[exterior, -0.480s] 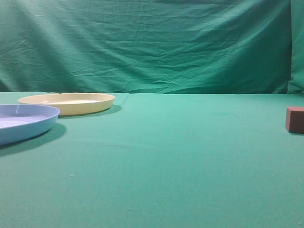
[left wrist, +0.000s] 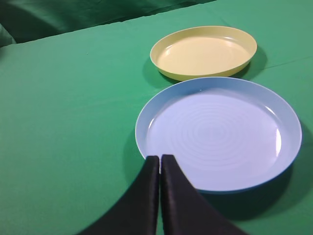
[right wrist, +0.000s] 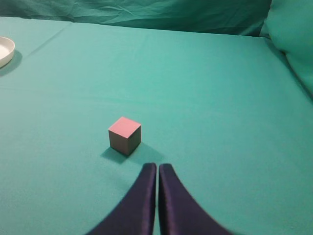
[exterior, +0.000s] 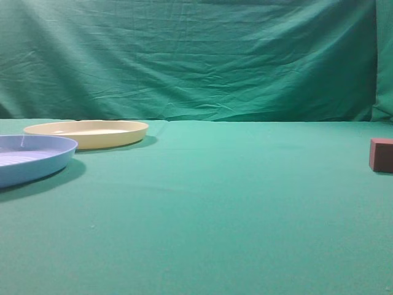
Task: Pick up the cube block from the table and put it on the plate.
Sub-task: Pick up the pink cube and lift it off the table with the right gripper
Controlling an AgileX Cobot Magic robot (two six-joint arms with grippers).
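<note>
Right gripper (right wrist: 157,169), jaws pressed together, hangs just short of the cube block (right wrist: 124,135); jaws should widen and centre before descending.

You'll find no visible change in the exterior view since half a second ago: the cube block (exterior: 381,155) and the plate (exterior: 86,133) sit exactly where they were

Neither claw shows in the exterior view, where the cube block (exterior: 382,155) is cut by the right edge and the light blue plate (exterior: 31,157) by the left, while far left of the right claw (right wrist: 157,169) only a plate's (right wrist: 5,51) sliver shows.
</note>
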